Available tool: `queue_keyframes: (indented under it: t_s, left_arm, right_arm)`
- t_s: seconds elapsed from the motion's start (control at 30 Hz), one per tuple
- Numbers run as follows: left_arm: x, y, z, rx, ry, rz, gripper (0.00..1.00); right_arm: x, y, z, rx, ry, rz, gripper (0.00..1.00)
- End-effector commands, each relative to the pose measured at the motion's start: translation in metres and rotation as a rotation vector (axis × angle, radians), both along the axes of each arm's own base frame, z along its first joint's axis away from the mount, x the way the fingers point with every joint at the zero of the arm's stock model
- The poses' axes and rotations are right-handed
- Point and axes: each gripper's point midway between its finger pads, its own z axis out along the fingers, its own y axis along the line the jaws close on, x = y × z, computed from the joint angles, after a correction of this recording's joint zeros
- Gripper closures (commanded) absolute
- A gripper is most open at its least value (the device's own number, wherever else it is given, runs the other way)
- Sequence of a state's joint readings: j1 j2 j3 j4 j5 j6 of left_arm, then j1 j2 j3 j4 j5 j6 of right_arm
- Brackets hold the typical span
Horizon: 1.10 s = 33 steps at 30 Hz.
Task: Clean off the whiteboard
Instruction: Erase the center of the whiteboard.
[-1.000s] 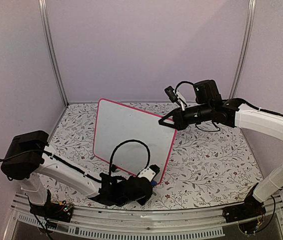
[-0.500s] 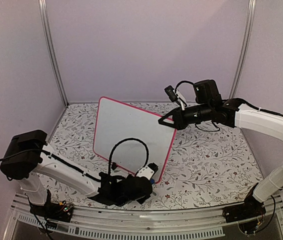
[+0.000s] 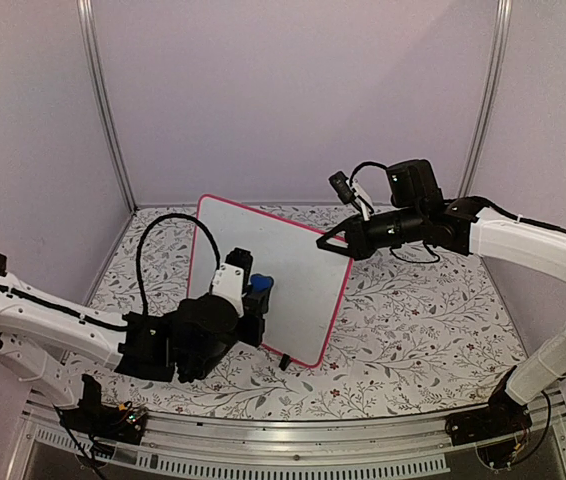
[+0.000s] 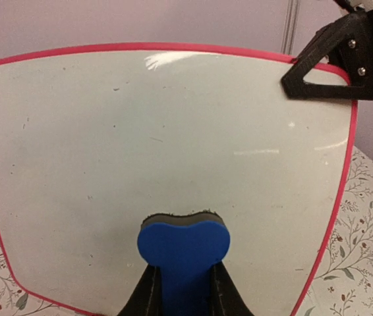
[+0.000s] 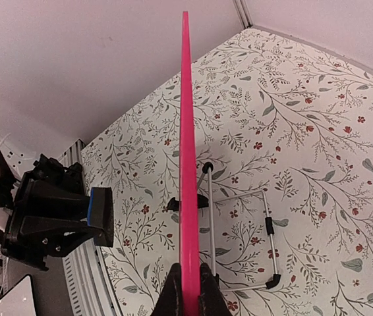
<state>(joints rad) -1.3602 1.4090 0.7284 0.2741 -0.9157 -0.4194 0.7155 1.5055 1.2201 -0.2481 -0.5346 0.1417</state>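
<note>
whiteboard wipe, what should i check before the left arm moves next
1. Eraser held in left gripper: ok, clamped between the fingers.
2. Eraser pad facing the whiteboard: ok.
3. Eraser touching the board: not ok, the right wrist view shows a gap.
4. Right gripper bracing the board: ok, shut on an upper corner.
5. Board upright on its wire stand: ok.
6. Writing to erase: cannot tell, only faint specks show.

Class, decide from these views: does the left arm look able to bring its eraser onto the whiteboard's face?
Probably yes. The left gripper holds the eraser facing the whiteboard, with only open space between them, and the right gripper grips the top edge.
</note>
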Motion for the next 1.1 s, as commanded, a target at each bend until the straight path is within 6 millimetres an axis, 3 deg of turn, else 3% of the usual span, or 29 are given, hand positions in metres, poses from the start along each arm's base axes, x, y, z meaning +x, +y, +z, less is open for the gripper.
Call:
queue_keyframes:
  t_s: [0.0, 0.23, 0.53, 0.63, 0.7, 0.83, 1.07]
  left_arm:
    - [0.004, 0.026, 0.0, 0.015, 0.002, 0.047, 1.0]
    - [-0.009, 0.042, -0.025, 0.008, 0.083, 0.03, 1.0]
    - [-0.011, 0.091, -0.002, -0.129, 0.079, 0.126, 1.0]
    - [-0.013, 0.106, -0.004, -0.134, 0.089, 0.144, 1.0]
    - [-0.015, 0.114, -0.003, -0.157, 0.096, 0.152, 1.0]
    - [-0.018, 0.126, -0.005, -0.183, 0.104, 0.161, 1.0]
    - [-0.019, 0.129, -0.004, -0.195, 0.102, 0.154, 1.0]
  right_arm:
    - [-0.02, 0.003, -0.027, -0.066, 0.069, 0.066, 1.0]
    - [-0.019, 0.004, -0.027, -0.065, 0.069, 0.064, 1.0]
    - [-0.017, 0.004, -0.021, -0.065, 0.062, 0.058, 1.0]
    - [-0.015, 0.004, -0.02, -0.067, 0.06, 0.053, 1.0]
    - [-0.014, 0.004, -0.019, -0.074, 0.059, 0.045, 0.83]
    - [-0.012, 0.002, -0.017, -0.082, 0.047, 0.034, 0.68]
    - [-0.009, 0.001, -0.013, -0.089, 0.028, 0.025, 0.52]
